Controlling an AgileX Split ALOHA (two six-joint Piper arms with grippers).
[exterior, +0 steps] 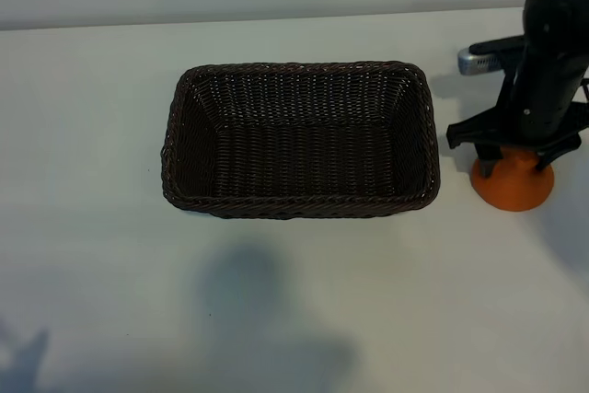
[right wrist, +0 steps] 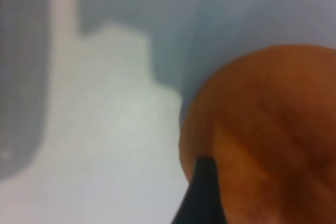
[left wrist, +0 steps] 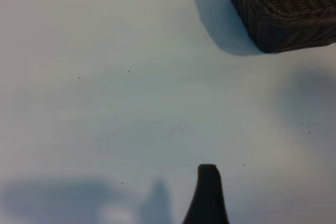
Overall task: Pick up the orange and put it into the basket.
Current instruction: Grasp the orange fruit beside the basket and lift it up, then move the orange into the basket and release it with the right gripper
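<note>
The orange [exterior: 515, 192] sits on the white table just right of the dark-brown woven basket [exterior: 299, 73], which holds nothing. My right gripper [exterior: 513, 161] hangs straight over the orange, open, with its black fingers reaching down on either side of the fruit's top. In the right wrist view the orange [right wrist: 273, 124] fills the near side, and one dark finger [right wrist: 205, 192] lies against its skin. The left arm is out of the exterior view. Its wrist view shows one black finger [left wrist: 208, 198] above bare table and a corner of the basket [left wrist: 283, 30] farther off.
The white table [exterior: 294, 301] spreads around the basket. A silver-grey part of the right arm [exterior: 479, 62] sticks out behind the orange. Shadows fall on the table in front of the basket.
</note>
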